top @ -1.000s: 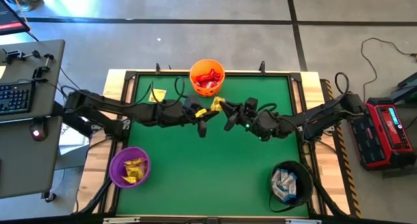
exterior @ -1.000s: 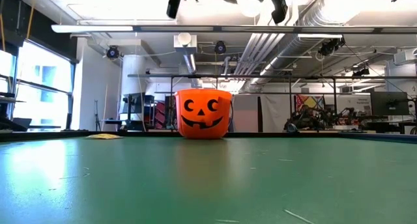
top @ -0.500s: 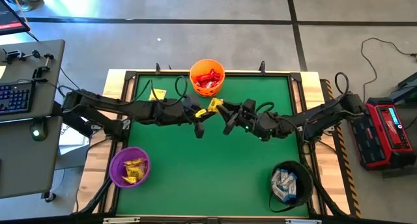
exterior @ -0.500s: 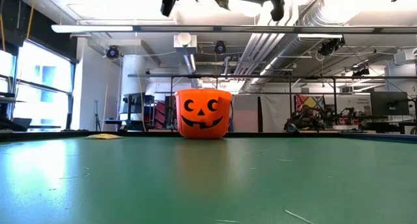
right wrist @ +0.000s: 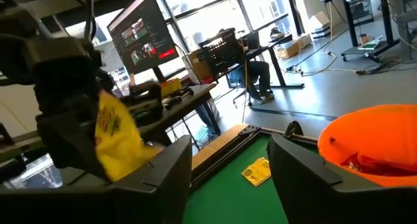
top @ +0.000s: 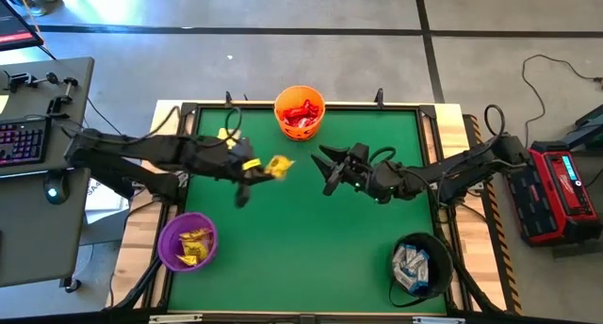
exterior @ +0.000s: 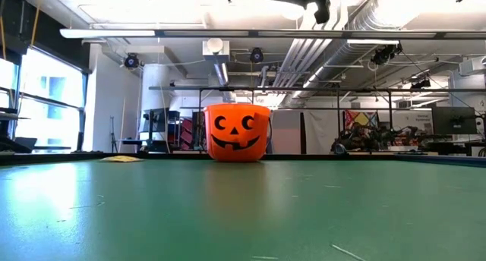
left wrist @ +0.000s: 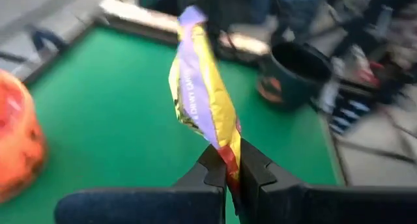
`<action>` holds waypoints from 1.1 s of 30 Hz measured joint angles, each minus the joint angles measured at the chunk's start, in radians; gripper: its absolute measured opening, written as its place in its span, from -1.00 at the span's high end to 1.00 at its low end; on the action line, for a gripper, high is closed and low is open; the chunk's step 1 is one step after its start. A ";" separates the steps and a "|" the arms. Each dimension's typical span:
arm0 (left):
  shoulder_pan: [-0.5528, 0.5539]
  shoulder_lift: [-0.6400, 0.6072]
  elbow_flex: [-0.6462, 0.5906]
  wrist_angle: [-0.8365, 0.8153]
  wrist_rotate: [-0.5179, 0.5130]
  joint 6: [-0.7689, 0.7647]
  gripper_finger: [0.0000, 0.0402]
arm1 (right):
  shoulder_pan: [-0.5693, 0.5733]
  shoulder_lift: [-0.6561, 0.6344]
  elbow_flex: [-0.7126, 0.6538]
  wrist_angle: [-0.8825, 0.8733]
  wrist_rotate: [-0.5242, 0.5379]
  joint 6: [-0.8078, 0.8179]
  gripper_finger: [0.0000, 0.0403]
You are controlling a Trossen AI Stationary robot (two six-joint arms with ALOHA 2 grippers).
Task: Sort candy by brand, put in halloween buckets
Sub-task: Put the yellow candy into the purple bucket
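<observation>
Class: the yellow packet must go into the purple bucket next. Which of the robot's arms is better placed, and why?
Left. The left gripper is shut on the yellow packet, on the purple bucket's side. The right gripper is open, empty and farther from it.

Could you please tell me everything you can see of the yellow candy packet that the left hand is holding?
The small flat yellow candy packet looks like glossy, crinkled foil, with some print and a red strip at its pinched end. The left hand is shut on that end, and the rest sticks out past the fingertips. It hangs in the air above the green table, touching nothing else, between the orange pumpkin-face plastic bucket and the purple plastic bucket.
</observation>
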 joint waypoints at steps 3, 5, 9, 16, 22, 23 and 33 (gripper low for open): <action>-0.020 -0.058 0.000 -0.102 0.112 -0.041 1.00 | -0.005 0.000 0.000 -0.002 -0.012 -0.014 0.06; -0.047 -0.093 0.000 -0.176 0.181 -0.085 1.00 | -0.015 0.000 0.000 -0.006 -0.049 -0.014 0.06; -0.114 -0.155 0.000 -0.329 0.274 -0.199 1.00 | -0.040 0.000 0.000 -0.013 -0.136 -0.005 0.06; -0.273 -0.215 0.000 -0.659 0.385 -0.483 1.00 | -0.060 0.000 0.000 -0.027 -0.175 -0.003 0.06; -0.419 -0.219 0.000 -0.807 0.437 -0.613 1.00 | -0.063 0.000 0.000 -0.077 -0.228 0.010 0.06; -0.441 -0.217 0.000 -0.823 0.438 -0.625 1.00 | -0.063 0.000 0.000 -0.090 -0.233 0.020 0.06; -0.592 -0.179 -0.065 -0.841 0.435 -0.728 0.95 | -0.063 0.000 0.000 -0.138 -0.254 0.057 0.06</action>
